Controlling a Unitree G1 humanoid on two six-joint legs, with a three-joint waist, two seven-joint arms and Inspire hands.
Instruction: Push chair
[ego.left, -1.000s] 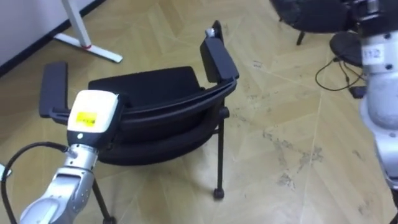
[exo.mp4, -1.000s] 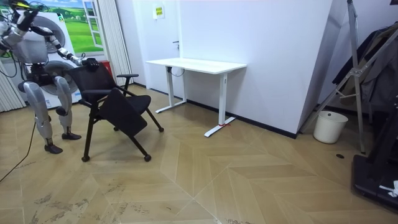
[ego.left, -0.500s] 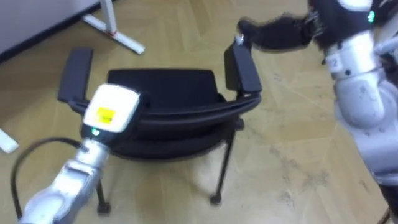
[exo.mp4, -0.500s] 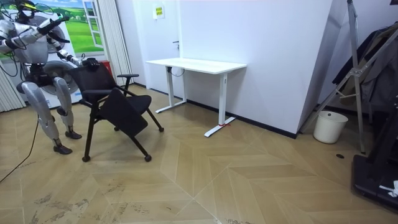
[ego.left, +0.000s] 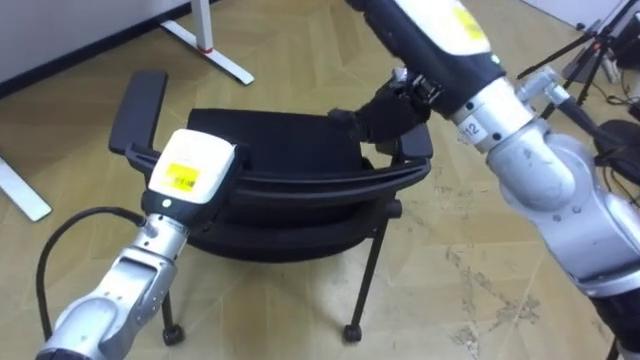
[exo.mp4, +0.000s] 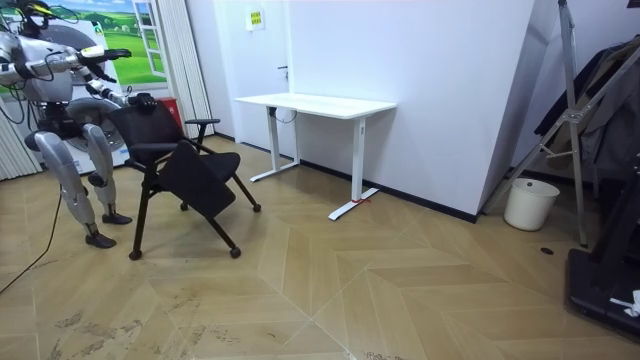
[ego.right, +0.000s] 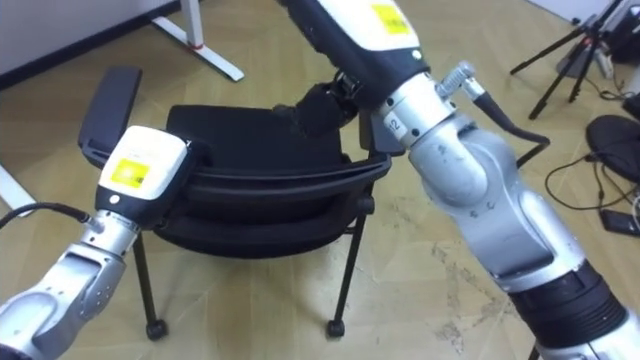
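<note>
A black chair (ego.left: 270, 135) with two armrests stands right in front of me, its back turned to me; in the room view the chair (exo.mp4: 185, 165) is between me and the white desk. My left hand (ego.left: 190, 170) lies on the top edge of the backrest (ego.left: 310, 185) near its left end, white cover up, the rest of it hidden behind the rail. My right hand (ego.left: 385, 108) hovers high above the backrest's right end by the right armrest (ego.left: 418, 145), dark fingers held out straight ahead, only the thumb pointing down toward the seat, and holding nothing.
A white desk (exo.mp4: 315, 103) stands by the wall beyond the chair; its foot (ego.left: 215, 55) lies on the wooden floor ahead. Tripod legs and cables (ego.left: 600, 60) are at my right. A white bin (exo.mp4: 527, 203) stands far off.
My right arm has swung in from the upper right and down over the chair's right side. The head view has shifted. My left hand stays on the backrest.
</note>
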